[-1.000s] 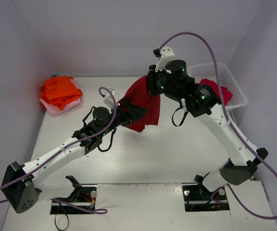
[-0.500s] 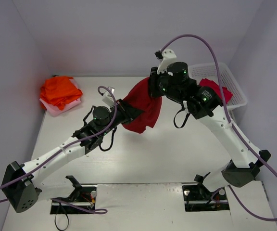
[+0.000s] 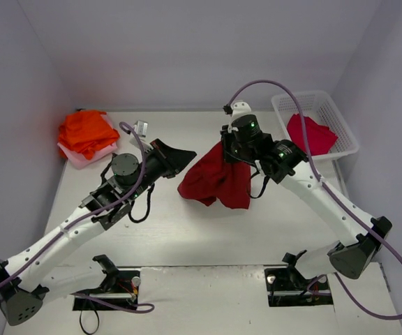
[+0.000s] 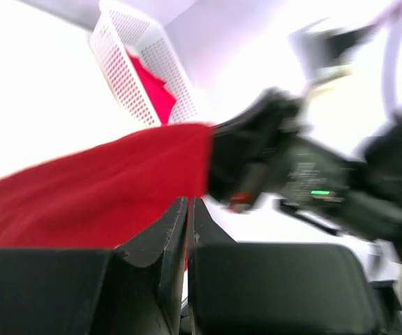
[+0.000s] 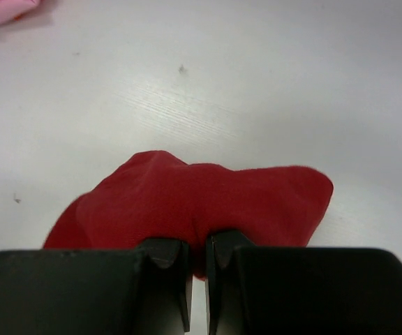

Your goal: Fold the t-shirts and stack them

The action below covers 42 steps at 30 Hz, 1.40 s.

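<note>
**Figure. Dark red t-shirt held by a single pinch over the table centre**

The right gripper [image 5: 199, 255] is clamped on a gathered fold of the dark red t-shirt [image 3: 218, 180]. The cloth therefore hangs from that one point as a bunched cone, and its lower edge appears to rest on the table [image 3: 208, 237] near the middle. Held this way the garment cannot open flat, so a second hold is judged necessary before it can be spread for folding.

The left gripper [image 3: 185, 152] sits just beside the shirt's left edge but apart from it. Its jaws are pressed together, and as far as its wrist view shows, no cloth lies between them. It points toward the shirt, a position suited to taking a second corner once the jaws spread.

At far left the orange t-shirts [image 3: 86, 131] lie piled on the pale pink t-shirt [image 3: 75, 158], marking where the stack is built. The crimson t-shirt [image 3: 311, 134] lies crumpled in the basket [image 3: 347, 136] at far right. The task is judged roughly midway.
</note>
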Each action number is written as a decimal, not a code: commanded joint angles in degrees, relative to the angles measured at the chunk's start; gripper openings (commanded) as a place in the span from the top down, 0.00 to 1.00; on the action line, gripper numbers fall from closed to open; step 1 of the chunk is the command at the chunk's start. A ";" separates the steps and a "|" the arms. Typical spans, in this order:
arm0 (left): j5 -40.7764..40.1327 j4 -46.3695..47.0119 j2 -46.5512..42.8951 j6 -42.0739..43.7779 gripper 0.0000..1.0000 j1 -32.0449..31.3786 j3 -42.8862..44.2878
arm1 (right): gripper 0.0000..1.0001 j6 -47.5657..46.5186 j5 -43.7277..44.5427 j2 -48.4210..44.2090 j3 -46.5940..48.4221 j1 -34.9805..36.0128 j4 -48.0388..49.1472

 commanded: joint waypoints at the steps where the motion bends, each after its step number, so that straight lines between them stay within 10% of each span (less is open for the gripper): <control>1: -1.73 -0.96 -3.17 2.05 1.00 -0.18 3.82 | 1.00 1.55 2.99 0.36 -0.58 -0.41 4.88; 8: -2.26 0.17 -4.23 0.39 0.96 -0.26 1.98 | 1.00 1.73 -1.75 0.19 6.26 -0.32 5.32; 9: -1.91 0.88 -4.06 -0.05 0.73 -0.18 1.01 | 1.00 1.64 -1.67 0.63 8.53 -0.32 4.97; 12: 2.04 5.00 -2.39 -3.39 0.46 -0.53 -1.01 | 1.00 0.32 1.14 2.12 12.14 -0.41 4.52; 16: 1.97 6.16 -0.63 -4.89 0.36 -3.68 -1.81 | 1.00 -0.21 2.64 5.37 16.89 -0.49 4.44; 42: -4.10 21.26 3.57 -4.36 0.35 -4.92 -21.84 | 1.00 1.28 3.52 0.64 36.25 -1.29 8.03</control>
